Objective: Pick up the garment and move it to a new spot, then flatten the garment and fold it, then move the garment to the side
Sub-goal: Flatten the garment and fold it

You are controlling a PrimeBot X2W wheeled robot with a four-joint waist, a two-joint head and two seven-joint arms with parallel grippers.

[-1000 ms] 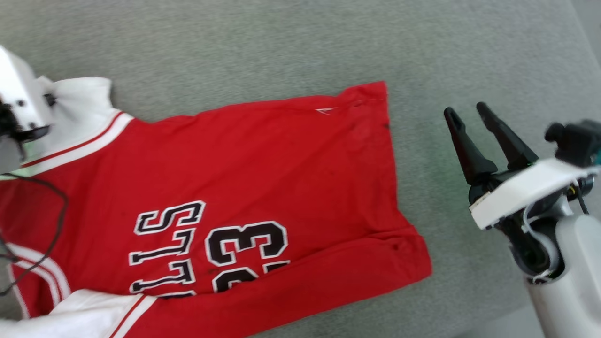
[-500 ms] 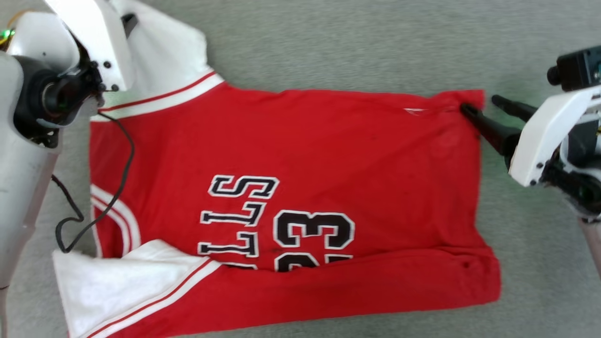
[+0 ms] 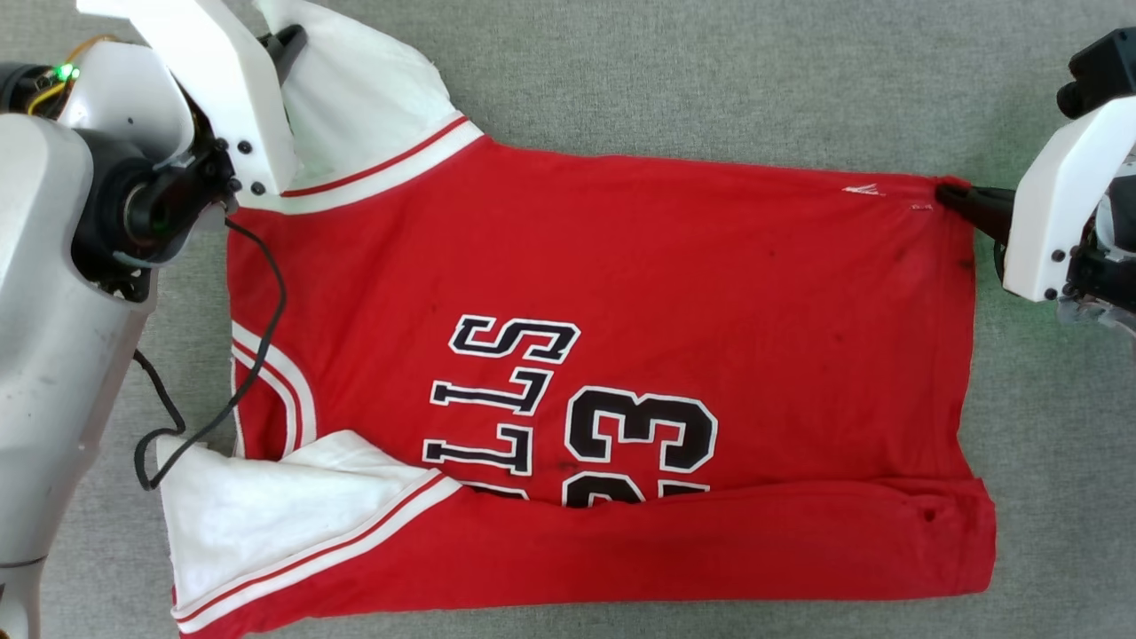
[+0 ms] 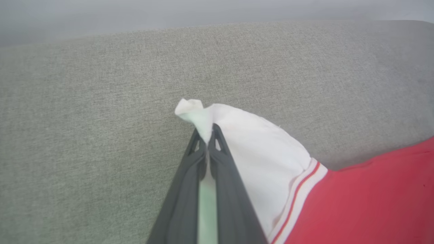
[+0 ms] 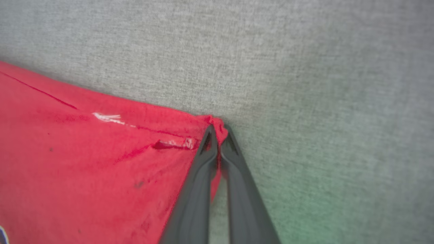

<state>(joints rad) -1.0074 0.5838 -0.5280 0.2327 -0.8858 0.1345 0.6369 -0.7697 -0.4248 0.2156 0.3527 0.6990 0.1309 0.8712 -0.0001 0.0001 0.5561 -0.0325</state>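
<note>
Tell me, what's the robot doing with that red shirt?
The red jersey lies spread on the grey surface. The robot's left end effector is shut on the tip of a white sleeve, and its right end effector is shut on a hem corner. The near long edge is folded over.

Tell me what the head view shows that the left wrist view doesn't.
Head view, beyond the left wrist view: the whole garment spread out, its black "23", the near white sleeve, and the right gripper shut on a hem corner.
Left wrist view, beyond the head view: the left gripper close up, fingertips pinched on the bunched tip of the far white sleeve.
Both: that far sleeve, its red-striped trim, red body fabric, and the gray cloth surface.
</note>
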